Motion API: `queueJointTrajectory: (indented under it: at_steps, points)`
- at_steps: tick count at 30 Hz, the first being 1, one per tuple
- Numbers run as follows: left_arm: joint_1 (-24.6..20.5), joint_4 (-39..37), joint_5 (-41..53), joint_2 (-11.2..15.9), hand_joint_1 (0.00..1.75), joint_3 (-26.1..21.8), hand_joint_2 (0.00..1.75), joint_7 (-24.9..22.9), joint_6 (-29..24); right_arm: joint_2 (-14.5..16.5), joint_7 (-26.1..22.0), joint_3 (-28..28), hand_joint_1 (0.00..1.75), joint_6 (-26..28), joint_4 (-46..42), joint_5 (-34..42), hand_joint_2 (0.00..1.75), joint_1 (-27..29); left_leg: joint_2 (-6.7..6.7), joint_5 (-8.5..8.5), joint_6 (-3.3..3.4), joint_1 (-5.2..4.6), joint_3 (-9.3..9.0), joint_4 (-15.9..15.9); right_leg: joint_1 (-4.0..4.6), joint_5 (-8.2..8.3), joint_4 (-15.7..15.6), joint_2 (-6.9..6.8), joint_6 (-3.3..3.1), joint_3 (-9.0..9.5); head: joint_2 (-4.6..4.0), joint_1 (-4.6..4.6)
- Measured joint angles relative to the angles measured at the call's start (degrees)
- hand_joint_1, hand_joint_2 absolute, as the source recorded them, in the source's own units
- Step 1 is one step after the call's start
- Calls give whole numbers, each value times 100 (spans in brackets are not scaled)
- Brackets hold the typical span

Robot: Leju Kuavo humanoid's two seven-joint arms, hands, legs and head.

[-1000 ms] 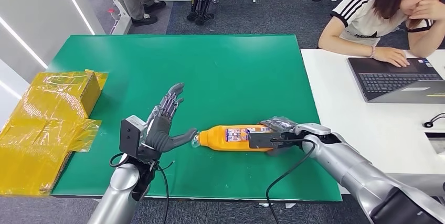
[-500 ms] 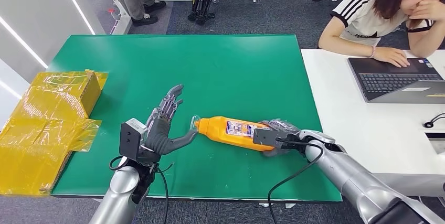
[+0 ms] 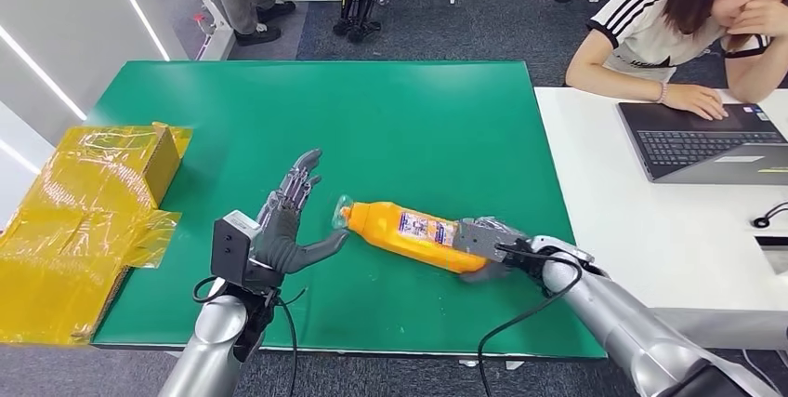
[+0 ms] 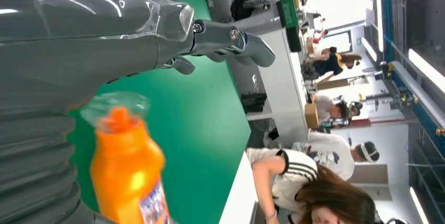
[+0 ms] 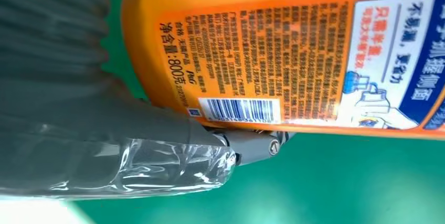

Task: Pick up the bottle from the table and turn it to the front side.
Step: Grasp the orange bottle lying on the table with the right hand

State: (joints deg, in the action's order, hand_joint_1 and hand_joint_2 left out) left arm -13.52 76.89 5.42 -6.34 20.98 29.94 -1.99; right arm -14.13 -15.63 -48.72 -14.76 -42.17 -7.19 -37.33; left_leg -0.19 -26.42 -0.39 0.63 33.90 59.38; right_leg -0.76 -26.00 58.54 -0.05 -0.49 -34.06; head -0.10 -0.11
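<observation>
The orange bottle [image 3: 406, 229] lay slanted over the near part of the green table [image 3: 418, 118], its clear cap pointing toward the left hand [image 3: 283, 220] and its base gripped by the right hand [image 3: 483, 244]. In the right wrist view the label side with small print and a barcode faced the camera, and a finger [image 5: 252, 148] pressed against the bottle's [image 5: 283, 51] lower edge. Whether the bottle was touching the table or raised a little could not be told. The left hand was spread wide with nothing in it, fingers stretched away from the robot and thumb reaching toward the cap, just beside it. A yellow wrapped box [image 3: 93, 202] sat at the table's left edge. On the neighbouring white table [image 3: 650, 220] a person [image 3: 688, 25] sat at a laptop [image 3: 706, 141]
</observation>
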Motion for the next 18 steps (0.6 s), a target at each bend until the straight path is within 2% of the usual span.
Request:
queueJointTrajectory:
  at_steps: [3,6,13,18]
  points:
    - [66,53,173,13,0,-11,175,81,-256,22,-410,573,175,85,-303,845,175,556,-11,0,0,0,12,0,0,-4,0,-8,2,-8,0,-1]
    - [141,132,363,39,0,-38,175,143,-477,60,-620,1203,175,217,-838,1344,175,1246,-21,-2,1,0,23,-1,1,-12,0,-17,8,-15,-1,0]
    - [342,359,598,117,0,-141,175,205,-719,107,-901,2352,175,559,-2056,1841,175,2584,-30,-5,4,-1,41,-2,0,-17,-2,-25,9,-28,0,1]
    - [373,443,668,167,0,-148,175,96,-572,359,-1100,2879,175,1051,-3043,1560,175,3264,-25,-6,6,-1,38,-1,0,-17,-2,-21,9,-29,0,0]
